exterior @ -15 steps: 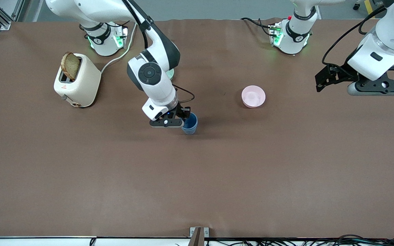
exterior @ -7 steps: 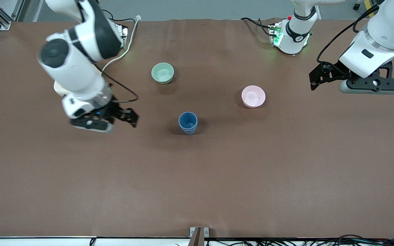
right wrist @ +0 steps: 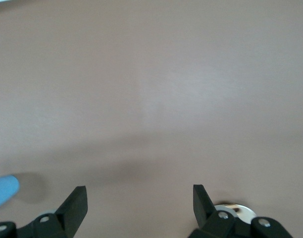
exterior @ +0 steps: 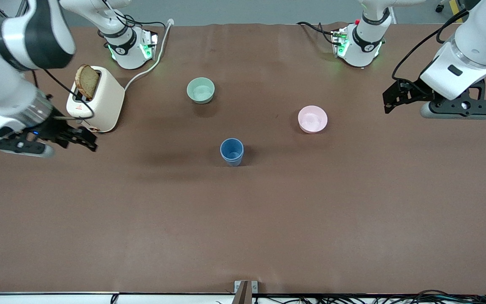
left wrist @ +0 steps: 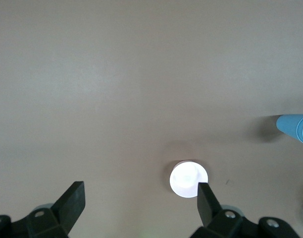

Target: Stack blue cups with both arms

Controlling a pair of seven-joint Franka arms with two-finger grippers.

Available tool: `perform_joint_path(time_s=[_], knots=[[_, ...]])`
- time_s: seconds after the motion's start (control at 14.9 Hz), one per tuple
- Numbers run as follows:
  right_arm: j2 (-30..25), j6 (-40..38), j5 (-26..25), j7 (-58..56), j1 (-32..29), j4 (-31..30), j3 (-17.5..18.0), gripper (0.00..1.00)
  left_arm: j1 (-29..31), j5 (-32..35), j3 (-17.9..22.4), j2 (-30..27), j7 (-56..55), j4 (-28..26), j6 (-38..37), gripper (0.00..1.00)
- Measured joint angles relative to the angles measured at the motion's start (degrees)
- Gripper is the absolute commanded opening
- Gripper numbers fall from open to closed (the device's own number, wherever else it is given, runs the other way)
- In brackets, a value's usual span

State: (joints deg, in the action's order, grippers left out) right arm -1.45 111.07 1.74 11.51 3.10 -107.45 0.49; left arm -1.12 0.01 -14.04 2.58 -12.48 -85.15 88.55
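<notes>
At the middle of the table (exterior: 243,232), taking twelve o'clock as the side where the robots' bases stand, we list:

1. Blue cups (exterior: 231,152) (left wrist: 295,128) (right wrist: 4,191): upright, showing a doubled rim as of one nested in the other, touched by neither tool.
2. Mint-green bowl (exterior: 201,90): at eleven o'clock from the cups, well apart.
3. Pink bowl (exterior: 312,119) (left wrist: 189,178): at two o'clock from the cups.
4. Toaster (exterior: 95,99): at ten o'clock, a bread slice (exterior: 87,81) standing up out of its slot.
5. Right tool (exterior: 86,140) (right wrist: 140,198): over bare table near the toaster, toward nine o'clock; fingers spread wide, nothing between them.
6. Left tool (exterior: 390,100) (left wrist: 141,198): over bare table toward two o'clock, at the left arm's end; fingers likewise spread wide, holding nothing.
</notes>
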Motion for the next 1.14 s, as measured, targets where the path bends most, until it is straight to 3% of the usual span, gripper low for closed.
perform_joint_path(time_s=[0.2, 0.47, 0.81, 1.14], knots=[[-2.31, -8.04, -0.03, -2.45, -3.93, 3.67, 0.05, 1.00, 0.02, 0.00, 0.05, 0.00, 0.00, 0.78, 0.07, 1.00], [-2.67, -16.26, -0.04, -7.73, -9.08, 13.30, 0.06, 1.00, 0.16, 0.10, 0.15, 0.03, 0.00, 1.25, 0.07, 1.00], [0.67, -24.77, -0.03, -9.93, -12.30, 23.38, 0.14, 1.00, 0.26, 0.87, 0.31, 0.05, 3.56, 1.26, -0.48, 1.00], [3.44, -27.89, -0.04, -10.02, -12.22, 23.76, 1.06, 1.00, 0.59, 0.87, 0.66, 0.05, 4.41, 1.31, -0.54, 1.00]])
